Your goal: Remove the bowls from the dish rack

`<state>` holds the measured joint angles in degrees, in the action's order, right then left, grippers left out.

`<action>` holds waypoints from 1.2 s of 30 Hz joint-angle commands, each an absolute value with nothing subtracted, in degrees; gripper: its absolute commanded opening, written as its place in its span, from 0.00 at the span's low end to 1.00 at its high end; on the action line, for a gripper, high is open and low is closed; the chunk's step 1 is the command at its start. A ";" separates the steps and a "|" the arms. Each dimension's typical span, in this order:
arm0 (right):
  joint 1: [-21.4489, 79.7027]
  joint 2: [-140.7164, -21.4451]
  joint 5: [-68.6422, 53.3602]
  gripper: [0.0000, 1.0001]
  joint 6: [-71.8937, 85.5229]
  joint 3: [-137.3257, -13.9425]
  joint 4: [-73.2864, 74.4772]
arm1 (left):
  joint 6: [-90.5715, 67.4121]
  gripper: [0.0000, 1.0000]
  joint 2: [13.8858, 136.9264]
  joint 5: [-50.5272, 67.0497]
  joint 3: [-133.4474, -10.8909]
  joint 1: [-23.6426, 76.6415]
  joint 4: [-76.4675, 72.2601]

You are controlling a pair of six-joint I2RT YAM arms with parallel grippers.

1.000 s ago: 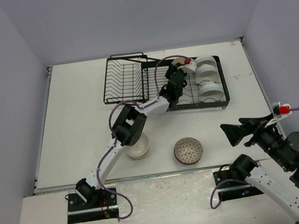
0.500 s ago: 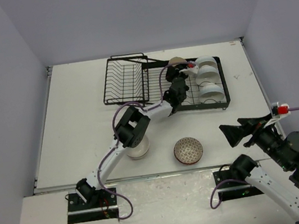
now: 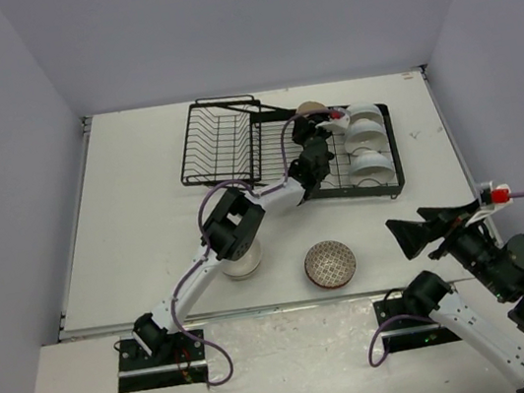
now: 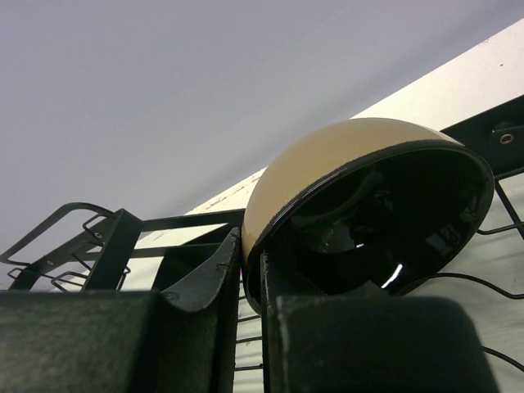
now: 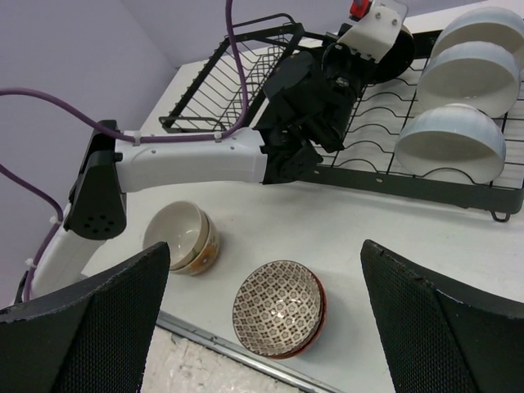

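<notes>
Right now, the beige bowl (image 4: 327,164) with the glossy black inside stands on edge at the far end of the dish rack (image 3: 217,142), which sits along the far edge of the bench (image 3: 123,199). Your left gripper (image 4: 250,274) has its jaws clamped on that bowl's rim, one finger outside and one inside. Three white bowls (image 3: 364,135) stand on edge in a row in the rack's right section, just beside it. Toward the bench's near edge, a net-patterned bowl (image 5: 278,309) sits upright. A cream bowl (image 5: 182,237) sits to its left, under your left arm. Your right gripper (image 5: 262,250) hovers above the near right corner, jaws spread wide, holding nothing.
</notes>
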<state>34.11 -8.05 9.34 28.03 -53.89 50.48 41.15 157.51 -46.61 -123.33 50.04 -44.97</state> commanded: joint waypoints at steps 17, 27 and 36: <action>34.28 -7.03 9.93 0.99 27.77 -52.82 47.81 | 39.02 0.00 147.83 -49.92 -132.54 52.38 -54.74; 34.28 -6.07 10.02 0.99 27.95 -53.00 48.08 | 47.53 0.00 146.96 -45.36 -131.75 53.00 -58.71; 34.19 -5.89 10.99 0.99 28.21 -53.00 48.25 | 53.95 0.00 145.72 -43.51 -131.92 53.79 -62.58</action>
<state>34.11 -5.96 9.85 28.10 -53.01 49.71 50.68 155.72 -45.93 -126.96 52.60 -46.87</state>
